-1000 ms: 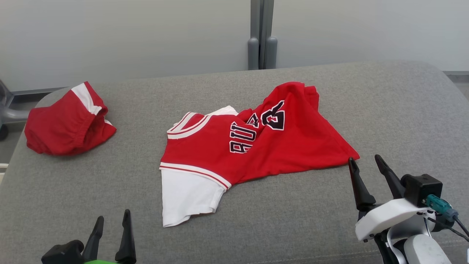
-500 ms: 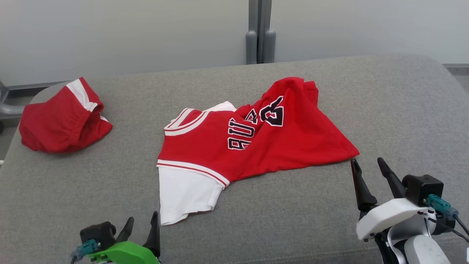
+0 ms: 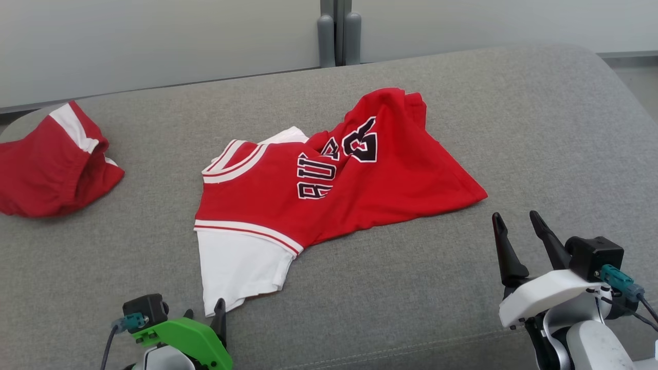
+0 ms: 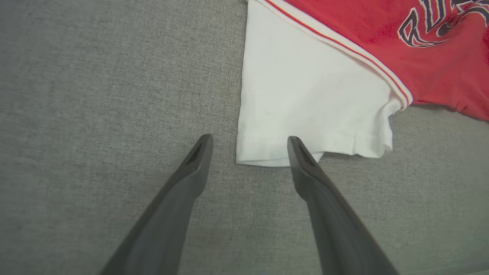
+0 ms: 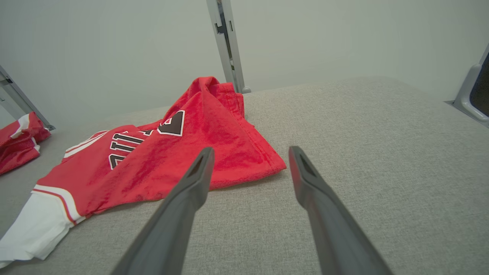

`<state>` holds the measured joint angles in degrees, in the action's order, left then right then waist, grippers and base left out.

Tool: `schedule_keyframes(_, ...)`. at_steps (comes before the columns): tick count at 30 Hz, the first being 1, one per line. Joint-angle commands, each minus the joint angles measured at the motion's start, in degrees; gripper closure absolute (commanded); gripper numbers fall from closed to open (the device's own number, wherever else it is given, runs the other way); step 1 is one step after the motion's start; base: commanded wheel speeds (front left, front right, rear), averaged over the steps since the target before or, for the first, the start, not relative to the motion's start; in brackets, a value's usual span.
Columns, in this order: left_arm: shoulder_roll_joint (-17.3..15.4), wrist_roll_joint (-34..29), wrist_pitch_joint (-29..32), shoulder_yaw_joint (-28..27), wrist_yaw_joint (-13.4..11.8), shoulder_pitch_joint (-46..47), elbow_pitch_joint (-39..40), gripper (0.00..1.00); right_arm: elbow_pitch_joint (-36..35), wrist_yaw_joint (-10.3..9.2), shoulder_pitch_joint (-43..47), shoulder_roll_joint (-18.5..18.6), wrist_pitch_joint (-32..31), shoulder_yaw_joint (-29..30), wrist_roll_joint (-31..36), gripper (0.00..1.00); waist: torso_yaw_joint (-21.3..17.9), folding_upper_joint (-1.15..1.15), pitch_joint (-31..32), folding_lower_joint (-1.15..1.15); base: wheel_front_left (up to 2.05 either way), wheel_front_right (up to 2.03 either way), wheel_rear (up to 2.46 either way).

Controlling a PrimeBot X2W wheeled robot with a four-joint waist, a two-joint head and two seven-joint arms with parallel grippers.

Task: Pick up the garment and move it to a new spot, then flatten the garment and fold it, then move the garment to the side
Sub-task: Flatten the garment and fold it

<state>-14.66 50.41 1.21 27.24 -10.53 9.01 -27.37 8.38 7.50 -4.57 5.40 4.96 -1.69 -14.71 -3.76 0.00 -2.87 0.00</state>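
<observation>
Red jersey cloth with black lettering, the garment lies rumpled near the middle of the grey cushion, its white sleeve pointing to 7 o'clock and its hem corner to 4 o'clock.

I judge the step in hand to be the first pick-up. My left gripper sits at the sleeve's 6 o'clock edge with its jaws spread wide and nothing in them. In the left wrist view the left gripper straddles the sleeve cuff's corner, one finger over white cloth and the other over bare cushion. I cannot tell whether the tips touch the fabric. To do this well I would press down into the cushion before closing, so both sleeve layers are caught. My right gripper is also spread and empty, just short of the hem corner and clear of it. I would move it toward 11 o'clock until the corner lies between the fingers. Lifting by the sleeve alone would probably leave the body dragging.

I see no bin or basket. A second red piece lies loose at the cushion's 9 o'clock edge, well apart.
</observation>
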Motion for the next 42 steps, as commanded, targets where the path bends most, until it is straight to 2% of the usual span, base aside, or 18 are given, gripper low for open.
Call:
schedule_keyframes(1,0.4,0.7,0.1,-0.4,0.1,1.3,-1.3,0.00,0.0,-0.02,-0.8,0.3,0.4,0.0,-0.4,0.00,-1.1,0.00,-1.3,0.00,0.00,0.00,0.00)
schedule_keyframes(11,1.9,1.5,1.1,0.0,1.1,4.3,-8.4,0.00,0.3,-0.02,-1.9,0.3,0.8,-0.5,-0.8,0.00,-2.4,0.00,-3.5,0.00,0.00,0.00,0.00)
schedule_keyframes(12,2.1,1.5,1.5,0.1,1.1,4.4,-8.9,0.07,0.3,-0.02,-1.9,0.3,0.9,-0.5,-0.8,0.00,-2.5,0.00,-3.7,0.00,0.00,0.00,0.00)
schedule_keyframes(13,2.3,1.4,1.7,0.4,1.2,4.6,-9.3,0.19,0.3,-0.02,-2.0,0.3,0.9,-0.6,-0.8,0.00,-2.6,0.00,-3.8,0.00,0.00,0.00,0.00)
schedule_keyframes(14,2.6,1.3,2.1,0.8,1.3,4.7,-9.7,0.51,0.3,-0.02,-2.1,0.4,1.0,-0.6,-0.9,0.00,-2.6,0.00,-3.8,0.00,0.00,0.00,0.00)
schedule_keyframes(17,3.4,1.0,2.9,1.8,1.8,4.7,-10.0,0.81,0.4,-0.02,-2.1,0.4,1.1,-0.5,-0.9,0.00,-2.6,0.00,-4.0,0.00,0.00,0.00,0.00)
schedule_keyframes(18,3.4,0.9,3.1,2.0,1.8,4.7,-10.0,0.88,0.4,-0.02,-2.2,0.5,1.2,-0.4,-0.9,0.00,-2.6,0.00,-4.1,0.00,0.00,0.00,0.00)
schedule_keyframes(19,3.2,0.7,3.0,2.2,1.9,4.9,-9.8,1.00,0.5,-0.02,-2.2,0.5,1.2,-0.3,-0.9,0.00,-2.5,0.00,-4.2,0.00,0.00,0.00,0.00)
schedule_keyframes(26,2.9,-0.2,0.9,2.4,2.1,5.7,-7.5,1.00,1.8,-0.02,-2.9,0.5,0.6,0.8,-1.3,0.00,-1.5,0.00,-4.4,0.00,0.00,0.00,0.00)
schedule_keyframes(31,2.1,-0.4,-1.4,1.6,1.6,4.8,-2.9,1.00,5.3,-0.01,-4.7,0.1,-1.3,4.6,-2.9,0.00,0.1,0.00,-4.5,0.00,0.00,0.00,0.00)
schedule_keyframes(42,-1.0,-1.5,-2.1,0.7,-2.3,0.6,10.8,1.00,18.6,-0.01,-14.3,-0.2,-6.3,12.3,-10.9,0.00,6.0,0.00,-6.3,0.00,0.00,0.00,0.00)
